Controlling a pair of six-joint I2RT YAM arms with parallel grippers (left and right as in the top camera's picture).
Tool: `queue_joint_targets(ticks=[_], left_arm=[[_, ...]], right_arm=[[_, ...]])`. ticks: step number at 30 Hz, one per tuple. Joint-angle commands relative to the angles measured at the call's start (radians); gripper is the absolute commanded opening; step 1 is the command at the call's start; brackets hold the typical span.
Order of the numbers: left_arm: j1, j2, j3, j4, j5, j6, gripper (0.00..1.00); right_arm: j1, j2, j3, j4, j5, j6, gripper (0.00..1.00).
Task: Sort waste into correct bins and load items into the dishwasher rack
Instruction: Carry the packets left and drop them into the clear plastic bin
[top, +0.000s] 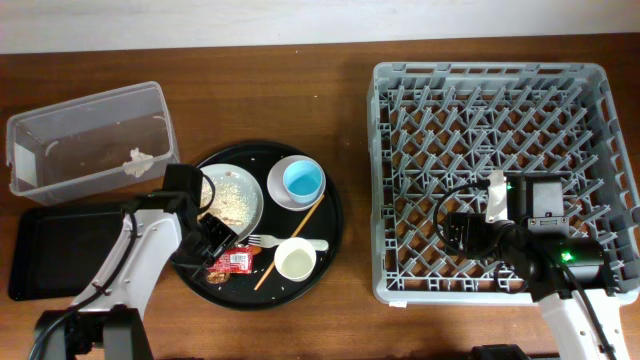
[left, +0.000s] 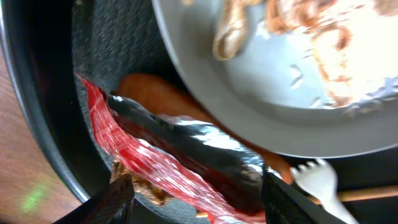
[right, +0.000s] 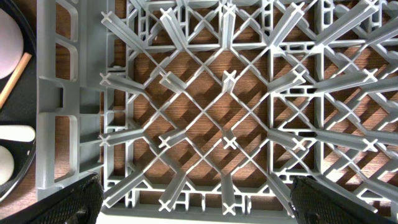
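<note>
On the round black tray, my left gripper (top: 218, 245) hangs low over a red foil wrapper (top: 232, 262). In the left wrist view its jaws (left: 196, 199) are open, one on each side of the wrapper (left: 168, 168), which lies partly on an orange carrot (left: 155, 93) beside the white plate (left: 267, 93). Rice and beige scraps (top: 237, 198) cover the plate. A pale blue cup (top: 302, 181), a small white cup (top: 296, 261), a fork (top: 285, 242) and a chopstick (top: 310, 215) share the tray. My right gripper (right: 199, 211) is open and empty over the grey dishwasher rack (top: 500, 100).
A clear plastic tub (top: 90, 120) holding a crumpled napkin (top: 138, 162) stands at the back left. A shallow black rectangular tray (top: 50, 250) lies in front of it. The round tray's rim (top: 338, 215) sits close to the rack's left wall.
</note>
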Motion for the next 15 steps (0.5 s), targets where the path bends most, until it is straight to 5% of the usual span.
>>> queue_joint_targets(ticks=[1, 6, 10, 15], left_arm=[[-0.003, -0.015, -0.04, -0.001, -0.015, -0.01, 0.55], [-0.003, -0.016, -0.038, 0.006, -0.014, -0.01, 0.35], [-0.003, -0.016, -0.018, 0.001, -0.014, -0.006, 0.0], [-0.003, -0.016, 0.105, -0.047, -0.021, 0.099, 0.0]], right_arm=[[0.005, -0.002, 0.02, 0.0, -0.003, 0.008, 0.99], [0.005, -0.002, 0.02, -0.001, -0.003, 0.008, 0.99], [0.005, -0.002, 0.02, -0.001, -0.003, 0.008, 0.99], [0.005, -0.002, 0.02, -0.001, -0.002, 0.008, 0.99]])
